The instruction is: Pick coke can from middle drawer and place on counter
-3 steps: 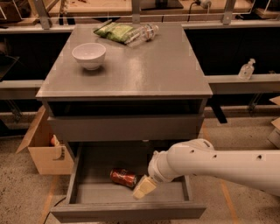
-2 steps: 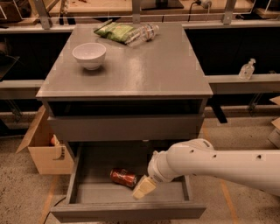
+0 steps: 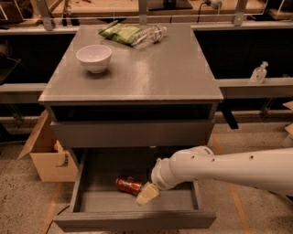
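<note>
Gripper low inside the middle drawer, near its centre, just right of the coke can. Only a pale beige tip shows, pointing down and left past the can's right end. Open or closed: cannot tell, and contact with the can cannot be told either. White arm comes in from the right edge over the drawer's right wall, with its rounded wrist above the drawer floor.

Coke can lies on its side on the drawer floor, slightly left of centre, long axis roughly left-right, red body with a darker metal end toward the right. It is not lifted.

Middle drawer is pulled out toward the camera, plain grey front panel at the bottom of the view, low side walls visible. Above it is a closed grey drawer front, and a dark recess sits right under the top slab.

Tabletop of the grey cabinet is glossy grey. White bowl stands upright at back left. Green snack bag lies at the back edge, with a clear plastic bottle on its side touching the bag's right end.

Open cardboard box sits on the floor left of the cabinet. Small clear pump bottle stands on a ledge at far right. Wooden workbench runs behind.
</note>
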You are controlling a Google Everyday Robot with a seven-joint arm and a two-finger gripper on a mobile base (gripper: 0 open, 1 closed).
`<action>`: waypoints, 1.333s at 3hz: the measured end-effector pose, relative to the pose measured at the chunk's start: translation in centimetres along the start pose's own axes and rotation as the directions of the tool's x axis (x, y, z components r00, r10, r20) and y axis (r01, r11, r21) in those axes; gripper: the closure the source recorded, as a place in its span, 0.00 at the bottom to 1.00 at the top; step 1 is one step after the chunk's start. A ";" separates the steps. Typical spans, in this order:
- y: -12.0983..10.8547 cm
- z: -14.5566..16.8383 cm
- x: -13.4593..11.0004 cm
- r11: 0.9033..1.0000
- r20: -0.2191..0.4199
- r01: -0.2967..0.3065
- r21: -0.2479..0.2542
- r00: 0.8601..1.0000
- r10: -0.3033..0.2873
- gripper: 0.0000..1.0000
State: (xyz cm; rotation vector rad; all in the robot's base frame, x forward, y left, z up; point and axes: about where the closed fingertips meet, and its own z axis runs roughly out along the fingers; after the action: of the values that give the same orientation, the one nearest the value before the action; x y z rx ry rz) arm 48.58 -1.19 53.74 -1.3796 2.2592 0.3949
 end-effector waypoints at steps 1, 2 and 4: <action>-0.8 3.9 -0.2 1.000 -0.006 -0.003 -0.007 1.000 0.003 0.00; -2.1 7.0 -0.5 1.000 -0.005 -0.018 0.010 1.000 0.018 0.00; -3.4 12.0 -1.2 0.998 -0.002 -0.050 0.042 0.999 0.050 0.00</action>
State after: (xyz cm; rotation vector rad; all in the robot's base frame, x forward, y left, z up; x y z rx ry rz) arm 54.89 3.81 44.12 -1.3060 2.2944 0.3599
